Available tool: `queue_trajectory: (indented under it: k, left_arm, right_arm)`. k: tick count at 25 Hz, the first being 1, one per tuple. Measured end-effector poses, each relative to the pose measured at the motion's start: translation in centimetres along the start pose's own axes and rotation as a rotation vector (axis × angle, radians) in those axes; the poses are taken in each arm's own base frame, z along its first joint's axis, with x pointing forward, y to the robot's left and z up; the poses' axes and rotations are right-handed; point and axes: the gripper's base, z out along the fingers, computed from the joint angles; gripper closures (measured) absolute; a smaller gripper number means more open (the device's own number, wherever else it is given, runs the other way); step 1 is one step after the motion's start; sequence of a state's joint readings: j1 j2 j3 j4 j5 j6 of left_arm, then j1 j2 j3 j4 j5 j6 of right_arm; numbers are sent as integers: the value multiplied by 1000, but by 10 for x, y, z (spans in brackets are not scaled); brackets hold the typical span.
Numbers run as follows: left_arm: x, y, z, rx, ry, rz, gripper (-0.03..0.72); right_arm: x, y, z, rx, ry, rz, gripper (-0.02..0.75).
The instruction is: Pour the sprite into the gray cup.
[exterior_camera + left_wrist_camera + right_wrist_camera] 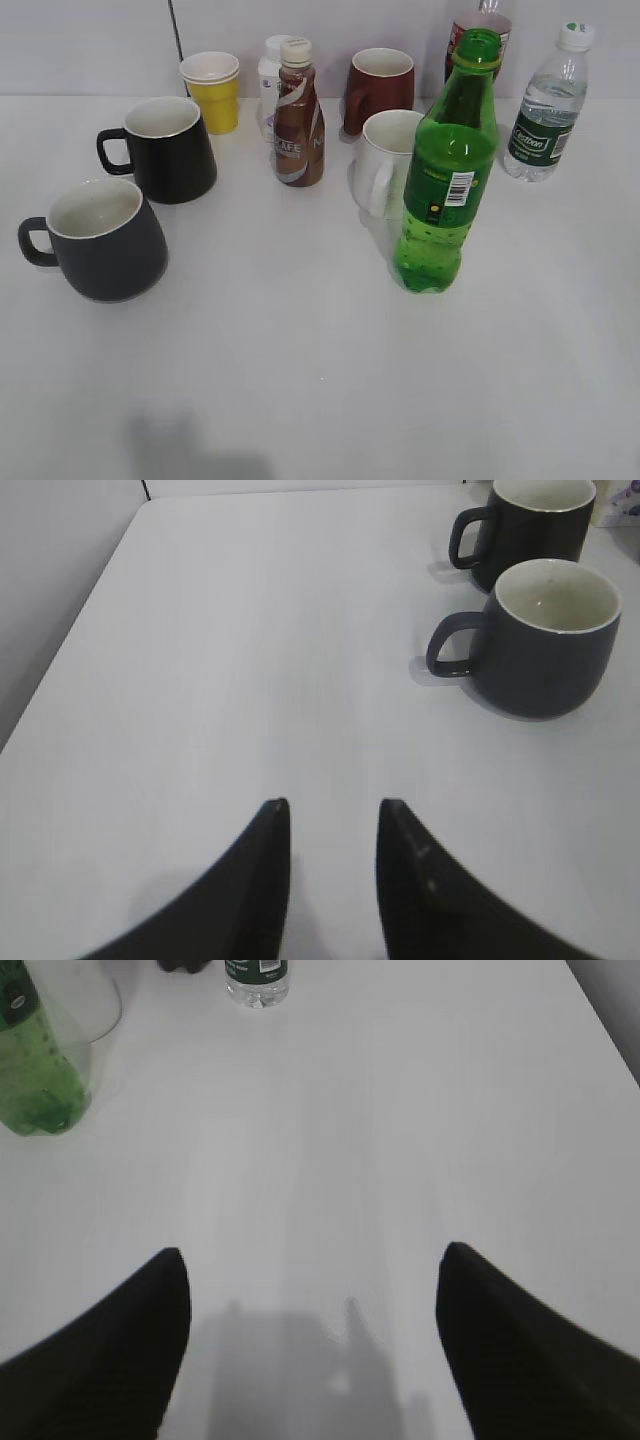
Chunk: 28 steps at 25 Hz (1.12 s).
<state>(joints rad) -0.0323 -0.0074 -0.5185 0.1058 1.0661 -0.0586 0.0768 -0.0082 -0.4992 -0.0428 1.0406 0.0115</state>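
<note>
The sprite [447, 170] stands upright on the white table [320, 380], on the right side, its cap off, just in front of a white mug [385, 160]. The gray cup [98, 238] sits far on the left, and a glossy black mug [165, 147] is close behind it. Between them stand a brown coffee bottle [298, 115] and a yellow paper cup [213, 90]; a water bottle [548, 105] is at the back right. The left gripper [333, 880] is a little apart and empty, the right gripper [312, 1345] spread wide, holding nothing.

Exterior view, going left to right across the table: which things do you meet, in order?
gray mug → black mug → yellow cup → brown coffee bottle → white mug → green soda bottle → clear water bottle. Overlapping back-row items left out.
</note>
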Motion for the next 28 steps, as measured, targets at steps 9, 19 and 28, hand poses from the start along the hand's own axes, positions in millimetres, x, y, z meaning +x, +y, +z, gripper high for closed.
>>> queue_trajectory:
  k: [9,19,28]
  left_arm:
    - [0,0,0,0,0,0,453]
    - [0,0,0,0,0,0,453]
    - [0,0,0,0,0,0,453]
  right_arm:
    - [0,0,0,0,0,1,164]
    - [0,0,0,0,0,1,164]
    - [0,0,0,0,0,1,164]
